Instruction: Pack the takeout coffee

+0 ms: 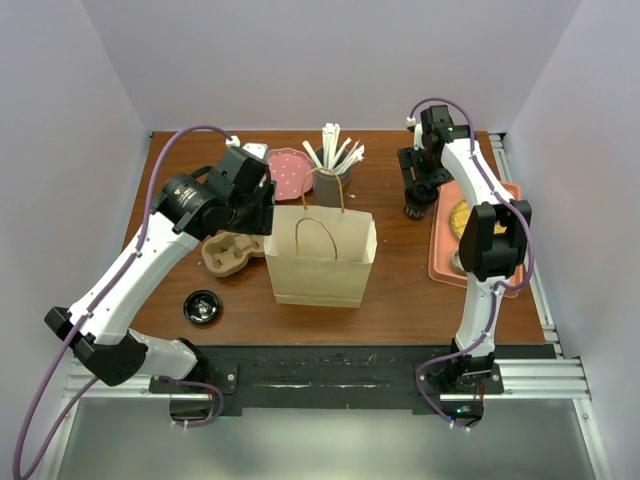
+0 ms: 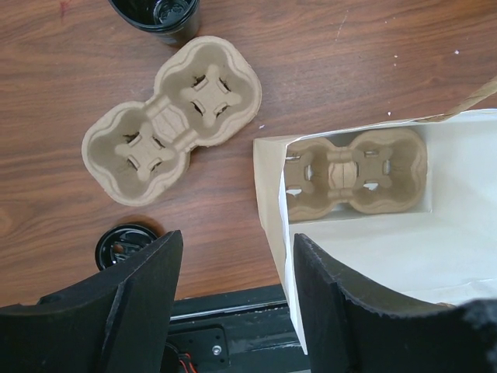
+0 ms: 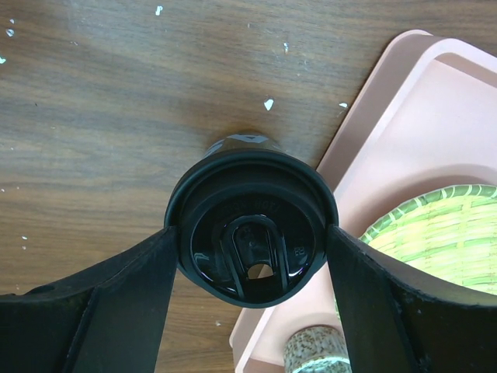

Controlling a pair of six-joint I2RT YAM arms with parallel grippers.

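Takeout coffee [image 3: 256, 194] with glossy round black lid stood on grained wood table [image 3: 116, 93], beside smooth pink tray [image 3: 435, 116], flanked by matte fingers [image 3: 101, 311] of right gripper [image 3: 251, 231], clamping not discernible, left gripper [image 2: 237, 237] held apart over open paper bag [image 2: 466, 256], moulded pulp carrier [image 2: 353, 175] seen inside.

Takeout coffee [image 3: 252, 233]: glossy black lid, black cup, white lettering on side.
Table [image 1: 400, 290]: dark brown woodgrain, scattered white specks.
Paper bag [image 1: 320, 260]: tan kraft outside, white inside.
Cup carrier [image 2: 167, 128] on table and second carrier [image 2: 353, 175] inside bag: both beige pulp.
Tray [image 3: 435, 116]: salmon pink.
Woven plate [image 3: 435, 233]: yellow-green weave.
Dotted plate [image 1: 290, 172]: pink, pale spots.
Loose lid [image 1: 203, 307]: black.
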